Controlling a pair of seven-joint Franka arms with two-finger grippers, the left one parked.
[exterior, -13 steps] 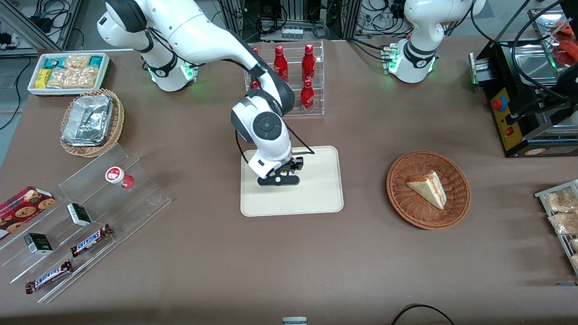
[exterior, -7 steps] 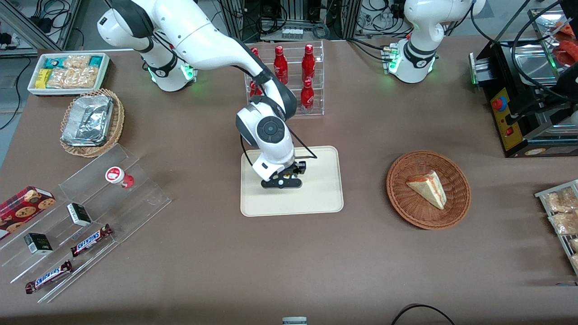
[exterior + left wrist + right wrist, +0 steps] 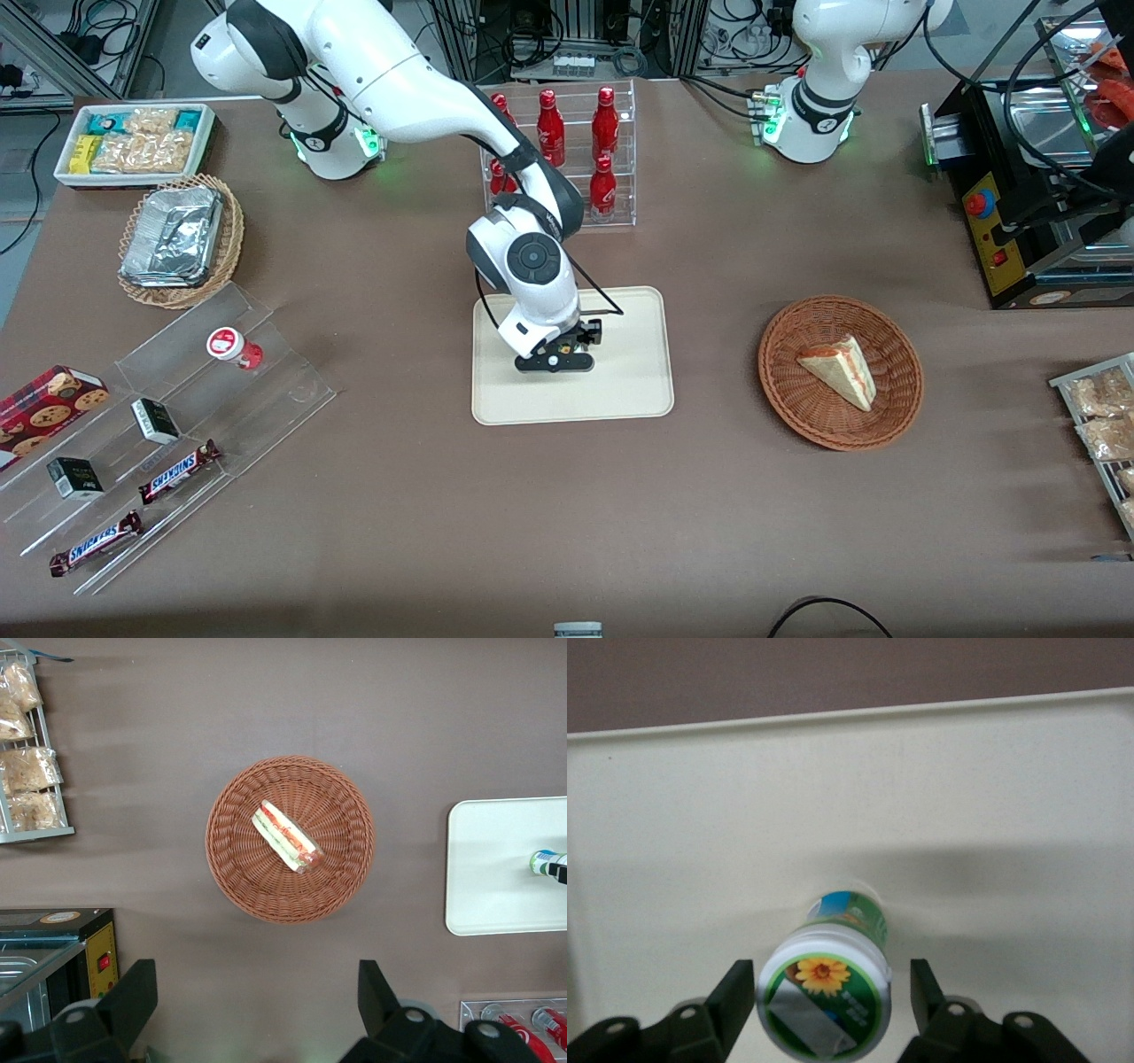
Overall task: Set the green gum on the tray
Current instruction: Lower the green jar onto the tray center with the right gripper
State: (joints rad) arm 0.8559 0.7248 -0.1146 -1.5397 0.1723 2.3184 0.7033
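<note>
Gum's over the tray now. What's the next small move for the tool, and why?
Probably lift the tool straight up. The green gum stands upright on the tray, inside the rim, and the fingers look apart from its lid on both sides, so it seems released. A vertical retreat avoids tipping it.

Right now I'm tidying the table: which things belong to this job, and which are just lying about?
Job: green-labelled white-lidded gum bottle, standing on cream rectangular tray, between the open hand.
Lying about: red-lidded gum bottle, brown wicker basket holding sandwich wedge, red drink bottles.

"SNICKERS" on candy bars [image 3: 180, 470] (both wrappers).
</note>
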